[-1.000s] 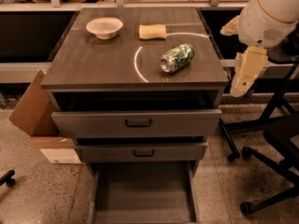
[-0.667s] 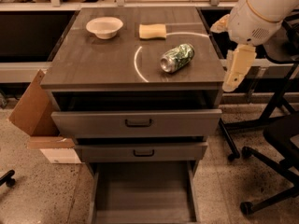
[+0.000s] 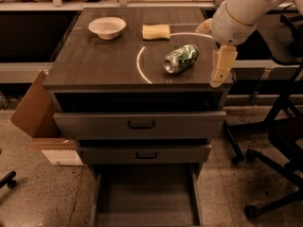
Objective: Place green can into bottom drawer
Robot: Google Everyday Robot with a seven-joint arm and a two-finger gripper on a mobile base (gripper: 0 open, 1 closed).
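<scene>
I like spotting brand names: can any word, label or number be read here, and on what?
No text is readable.
The green-and-white mottled aluminium can, lying on the dark cabinet top: print not legible as words.
The robot's cream tool, hanging just right of the can: no markings show.

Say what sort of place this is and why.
Probably a lab or office workspace: a grey drawer cabinet, wheeled chair bases, and a robot's gripper hanging at the cabinet's right edge near the green can.

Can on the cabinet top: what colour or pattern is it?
The green can is green-and-white mottled with a silver end, seen in the camera view. The gripper hangs right of it.
</scene>
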